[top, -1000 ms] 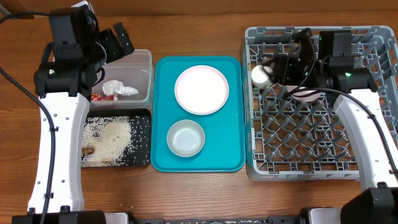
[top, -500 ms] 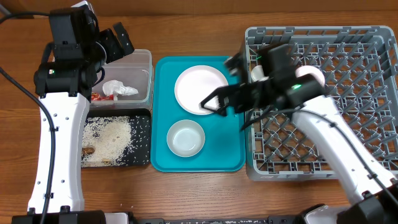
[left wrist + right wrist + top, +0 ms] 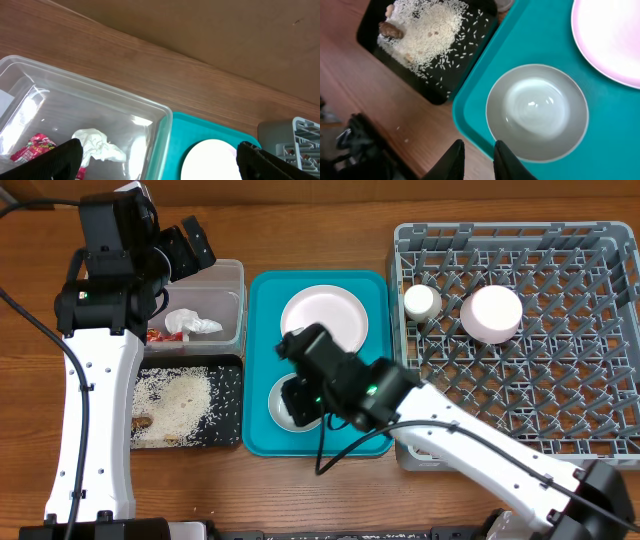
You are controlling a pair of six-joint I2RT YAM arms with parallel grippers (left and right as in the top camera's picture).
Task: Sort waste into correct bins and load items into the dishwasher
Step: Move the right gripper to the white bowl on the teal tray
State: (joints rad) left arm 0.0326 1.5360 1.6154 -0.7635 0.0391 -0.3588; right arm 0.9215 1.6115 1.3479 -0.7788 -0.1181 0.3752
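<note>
My right gripper (image 3: 300, 395) (image 3: 479, 150) hovers over the near-left rim of the small white bowl (image 3: 277, 405) (image 3: 537, 112). Its fingers stand a narrow gap apart with nothing between them. The pale plate (image 3: 324, 325) (image 3: 615, 35) lies just behind the bowl. In the grey dishwasher rack (image 3: 560, 410) sit a white cup (image 3: 421, 302) and a round pale pink dish (image 3: 491, 314). My left gripper (image 3: 190, 245) (image 3: 160, 160) hangs wide open above the clear tub (image 3: 240, 280), which holds the tissue (image 3: 97, 147) and the candy wrapper (image 3: 35, 147). Rice scraps (image 3: 175, 402) fill the black tray (image 3: 232, 380).
Bowl and plate rest on a teal tray (image 3: 370, 420) between the bins and the rack. The right arm stretches low across the rack's front-left corner and the teal tray. Bare wooden table runs along the front edge.
The right arm has swung from the back of the rack leftward to the teal tray, over the bowl, and its jaws have narrowed. The left arm has not moved.
</note>
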